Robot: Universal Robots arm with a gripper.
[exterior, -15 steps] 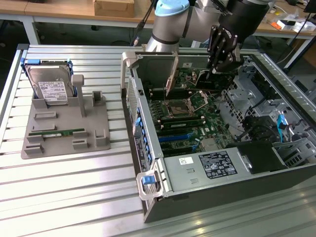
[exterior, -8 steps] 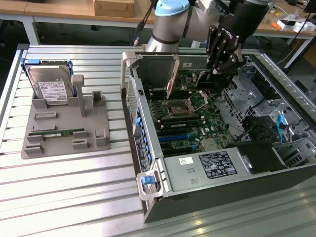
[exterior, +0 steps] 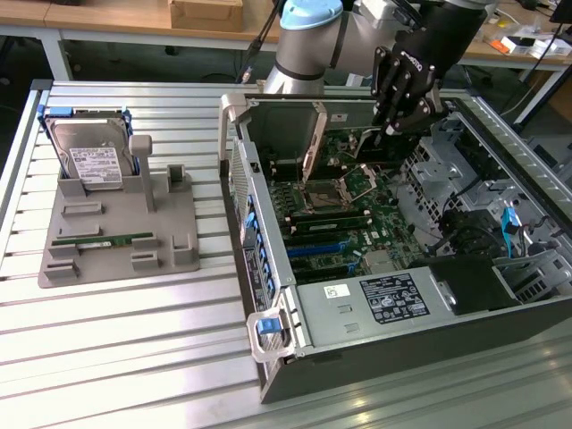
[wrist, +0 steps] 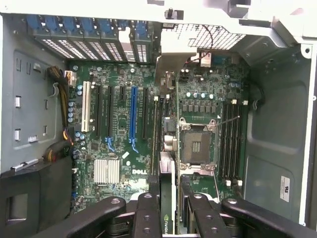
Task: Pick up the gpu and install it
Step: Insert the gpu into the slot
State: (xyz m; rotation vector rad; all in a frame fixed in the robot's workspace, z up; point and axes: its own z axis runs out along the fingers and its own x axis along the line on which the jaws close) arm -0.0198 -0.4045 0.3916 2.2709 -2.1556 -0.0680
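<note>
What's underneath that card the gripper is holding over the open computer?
The motherboard, with its slots on one side and the processor socket on the other. The strip directly beneath the gpu is covered by it.

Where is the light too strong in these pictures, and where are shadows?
Wrist view: the case rim is washed out white, the motherboard evenly lit. Exterior view: glare streaks on the slatted table; shadow inside the case beneath the gripper.
</note>
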